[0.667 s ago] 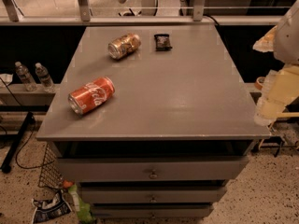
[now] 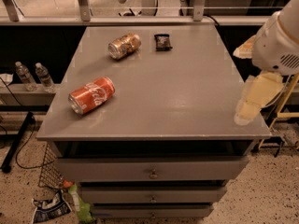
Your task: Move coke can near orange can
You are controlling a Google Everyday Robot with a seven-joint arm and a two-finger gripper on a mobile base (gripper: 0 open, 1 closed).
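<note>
Tool (image 2: 256,99), pale and blurred, hangs under the white arm housing at the worktop's 4 o'clock edge, over the right rim; it is wide apart. Against the view from a moment earlier it has shifted a little inward from the 3 o'clock side and sits slightly lower. That is the only change noted. Worktop (image 2: 187,92): grey, flat, on a stack of drawers (image 2: 152,169), all shut. Coke can (image 2: 92,95) lies on its side at about 8 o'clock on the worktop, silver end toward the front-left corner, in the same place and pose as before, untouched. Orange can (image 2: 124,45) lies on its side at about 11 o'clock, also unmoved; it sits toward 1 o'clock from the coke can, the two well apart with bare surface between. Small dark packet (image 2: 163,41) at 12 o'clock, just beside the orange can on its 3 o'clock side, not touching. Reading: the approach has only begun, with nothing grasped and the whole width of the worktop left to cross toward 9 o'clock. The can, lying down, may roll when touched. Placement should keep off the packet.
</note>
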